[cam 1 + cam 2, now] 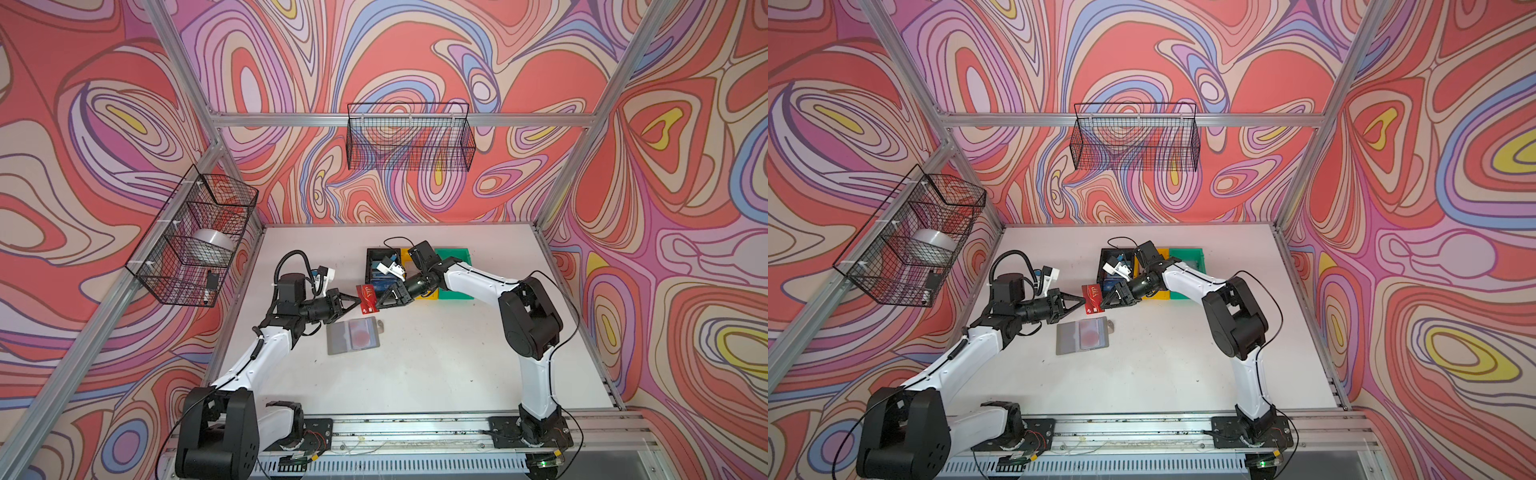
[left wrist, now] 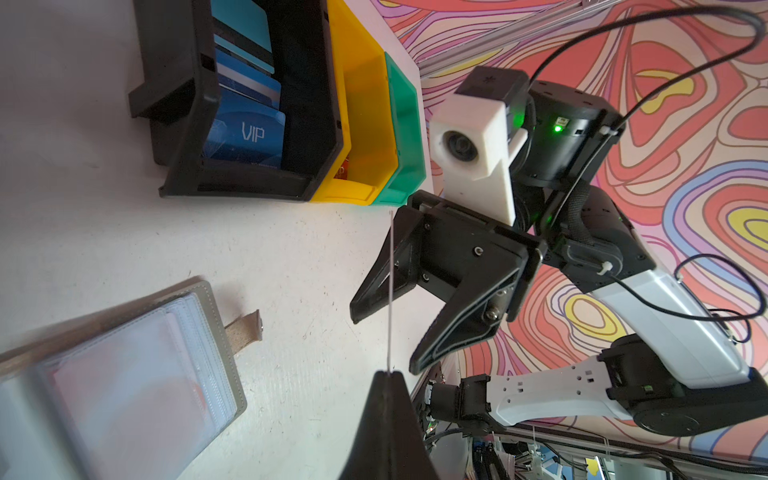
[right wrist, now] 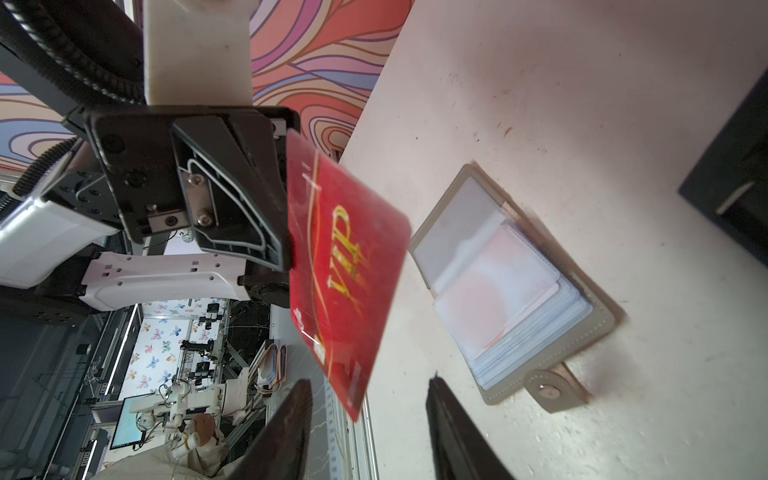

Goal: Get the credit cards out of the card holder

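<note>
Red plastic: one card [image 1: 367, 300] with gold lettering, held clear of the counter [image 1: 415, 365] mid-scene, face tilted upward, long axis running roughly far to near. Left gripper [image 1: 359, 300] is pressed together on the middle of its left long edge. Right gripper [image 1: 379, 306] sits just right of the card, jaws spread, straddling the near-right corner with no visible grip; its wrist view shows fingers [image 3: 291, 419] either side of that corner. A handover would likely turn on the right gripper closing across the card's thickness there, since the card lies directly left of it. Holder [image 1: 353, 336]: grey, lying open and flat on the counter just near of the card, with a whitish card [image 1: 360, 332] with a red spot in its pocket. Black bin [image 2: 183, 124]: just far of the grippers, holding blue cards [image 2: 249, 133].
</note>
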